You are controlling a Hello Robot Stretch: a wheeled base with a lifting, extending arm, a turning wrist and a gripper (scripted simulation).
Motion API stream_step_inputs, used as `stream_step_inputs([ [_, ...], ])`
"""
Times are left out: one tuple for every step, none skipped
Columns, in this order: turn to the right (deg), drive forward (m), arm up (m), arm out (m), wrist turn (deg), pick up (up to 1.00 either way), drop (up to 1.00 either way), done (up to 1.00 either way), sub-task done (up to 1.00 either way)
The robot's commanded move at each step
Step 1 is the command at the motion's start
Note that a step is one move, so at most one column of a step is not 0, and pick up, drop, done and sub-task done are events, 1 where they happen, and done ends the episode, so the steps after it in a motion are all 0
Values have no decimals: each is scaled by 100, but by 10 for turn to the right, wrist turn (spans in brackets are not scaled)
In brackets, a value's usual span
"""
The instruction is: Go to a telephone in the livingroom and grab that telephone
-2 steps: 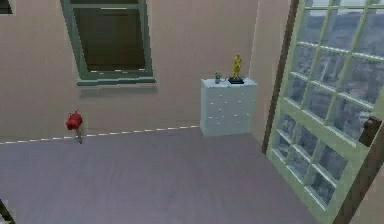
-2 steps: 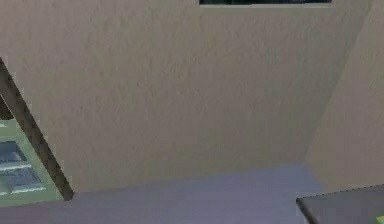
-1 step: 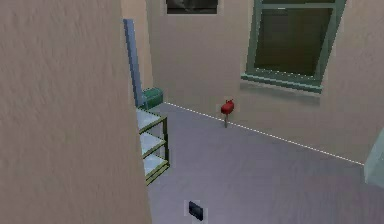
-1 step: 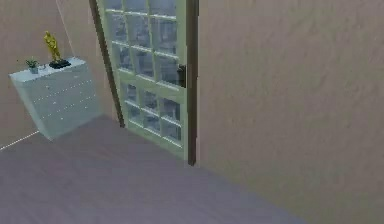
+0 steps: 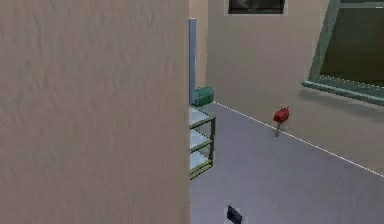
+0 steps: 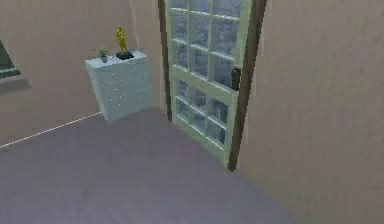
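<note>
A beige wall stands close in the forward view's left half, hiding what lies behind it. Past its edge a pale shelf unit carries a green rounded object on top. A small red object stands raised on a thin post by the far wall. In the arm side view a glazed door with a dark handle stands in the wall.
A white dresser stands in the corner, with a small plant and a yellow figure on top. A green-framed window sits at the forward view's upper right. A small dark item lies on the floor. Grey floor stretches ahead and to the side.
</note>
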Motion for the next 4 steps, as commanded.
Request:
stream_step_inputs([
  [0, 5, 0, 0, 0, 0, 0, 0, 0],
  [450, 0, 0, 0, 0, 0, 0, 0, 0],
  [450, 0, 0, 0, 0, 0, 0, 0, 0],
  [420, 0, 0, 0, 0, 0, 0, 0, 0],
])
